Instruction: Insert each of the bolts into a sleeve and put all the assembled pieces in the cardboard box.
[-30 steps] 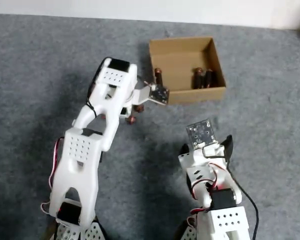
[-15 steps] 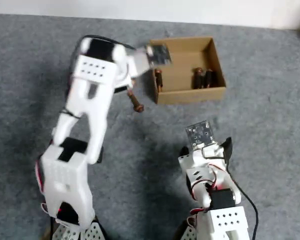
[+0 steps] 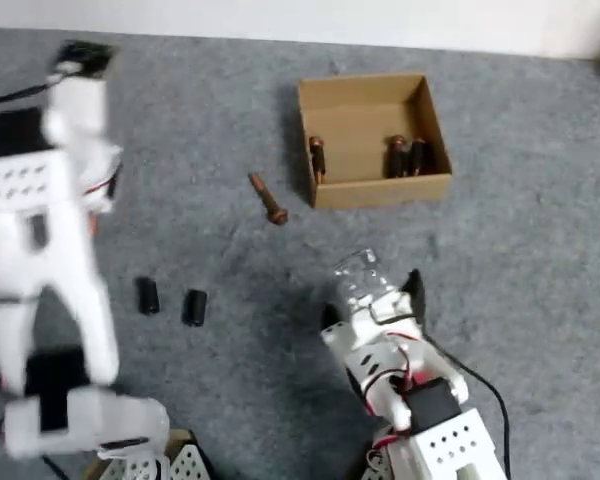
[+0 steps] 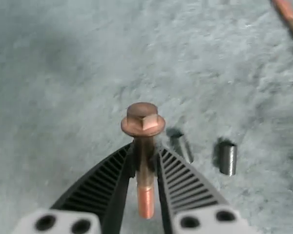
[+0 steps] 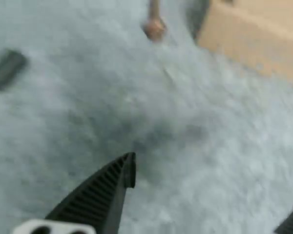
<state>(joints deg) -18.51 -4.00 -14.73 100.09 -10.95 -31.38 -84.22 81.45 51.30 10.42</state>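
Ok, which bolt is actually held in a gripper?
The bolt clamped between the fingers of the left gripper. A loose bolt lies on the carpet beside the box; the rest are inside it.

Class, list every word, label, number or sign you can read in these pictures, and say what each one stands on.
No text can be read anywhere.
cardboard box: plain walls, no print.
held bolt: bare head, no legible marking.
sleeves: plain dark, no marks visible.
circuit board on the right arm's wrist: too blurred to read anything.
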